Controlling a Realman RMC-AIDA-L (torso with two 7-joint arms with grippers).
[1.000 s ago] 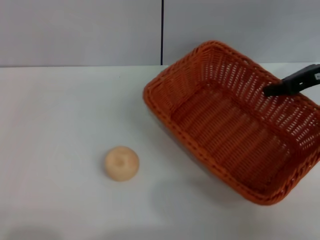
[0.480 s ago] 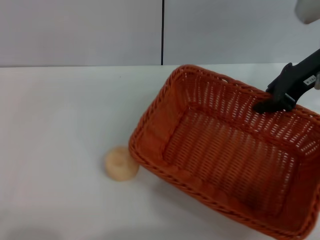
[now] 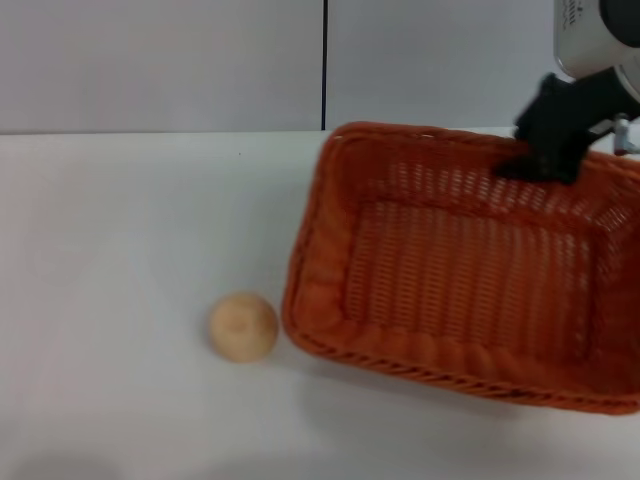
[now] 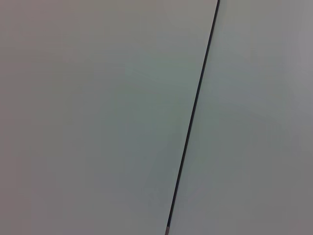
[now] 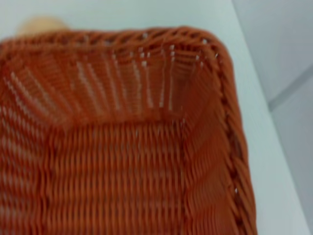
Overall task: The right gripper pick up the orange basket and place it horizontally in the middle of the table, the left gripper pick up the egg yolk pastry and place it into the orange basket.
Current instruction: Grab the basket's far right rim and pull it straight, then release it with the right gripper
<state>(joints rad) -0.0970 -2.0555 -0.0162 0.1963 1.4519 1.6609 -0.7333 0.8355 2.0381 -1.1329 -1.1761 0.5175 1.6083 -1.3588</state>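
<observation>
The orange basket (image 3: pixel 460 270) is held just above the right of the white table (image 3: pixel 120 240), its long side nearly parallel to the table's front edge and its front tipped toward me. My right gripper (image 3: pixel 535 165) is shut on the basket's far rim near the right corner. The basket's woven inside (image 5: pixel 122 147) fills the right wrist view. The egg yolk pastry (image 3: pixel 243 326), a round tan ball, lies on the table just left of the basket's near left corner; its top peeks over the rim (image 5: pixel 41 24) in the right wrist view. My left gripper is out of view.
A grey wall with a dark vertical seam (image 3: pixel 325 65) stands behind the table. The left wrist view shows only that wall and seam (image 4: pixel 193 117).
The right gripper has swung the basket round from a diagonal lie to nearly crosswise and shifted it left, close to the pastry. The pastry has stayed put.
</observation>
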